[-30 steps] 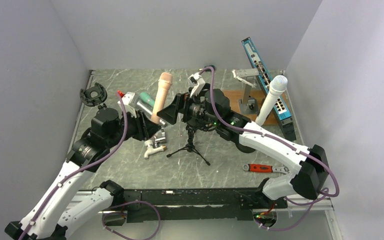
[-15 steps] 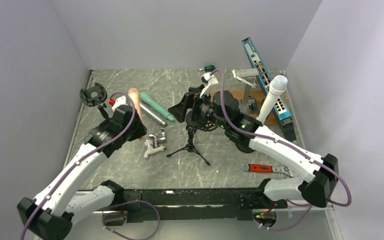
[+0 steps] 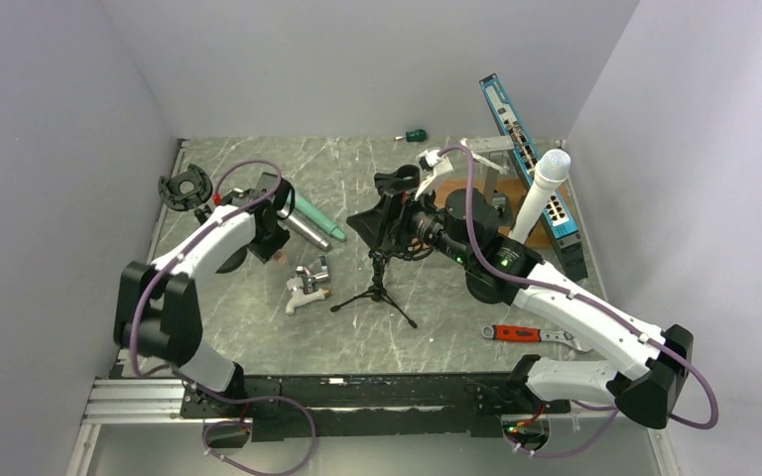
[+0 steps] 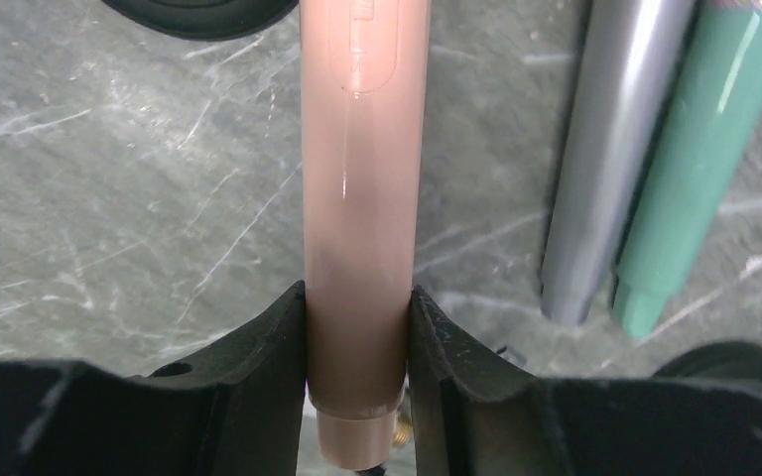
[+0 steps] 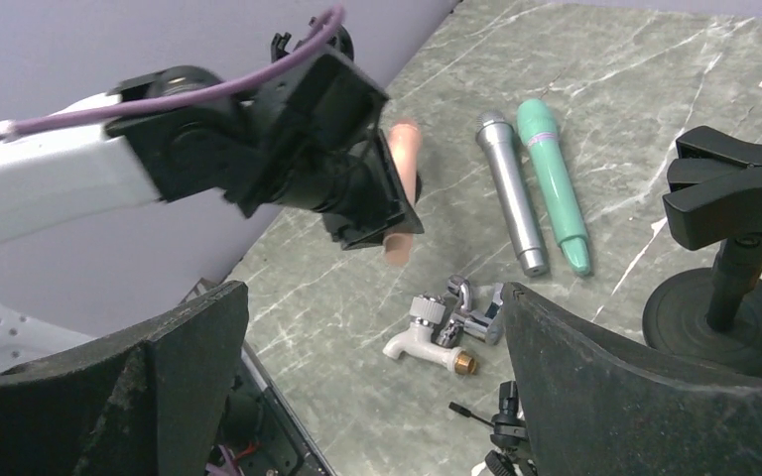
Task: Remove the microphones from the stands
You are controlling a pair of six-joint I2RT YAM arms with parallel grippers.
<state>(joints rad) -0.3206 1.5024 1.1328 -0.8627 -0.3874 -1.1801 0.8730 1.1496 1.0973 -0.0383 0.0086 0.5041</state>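
Observation:
My left gripper [image 4: 357, 297] is shut on the lower end of a pink microphone [image 4: 359, 188] and holds it low over the table at the far left. In the right wrist view the microphone [image 5: 404, 149] hangs in that gripper [image 5: 382, 213]. In the top view the left gripper [image 3: 270, 226] hides it. The black tripod stand [image 3: 375, 290] stands mid-table with no microphone in it. My right gripper [image 3: 382, 210] is open and empty above it. An empty black clip [image 5: 739, 193] shows just behind my right gripper [image 5: 372, 297].
A silver microphone [image 3: 305, 226] and a green one [image 3: 316, 213] lie beside the left gripper. Two faucets [image 3: 306, 285] lie left of the tripod. A white microphone [image 3: 538, 198], a network switch [image 3: 531, 159], a red-handled wrench [image 3: 521, 334] and a black ring [image 3: 185, 186] are also here.
My left gripper has carried the pink microphone away from the stand, to the left and down toward the table. My right gripper has drawn back to the right and stays open.

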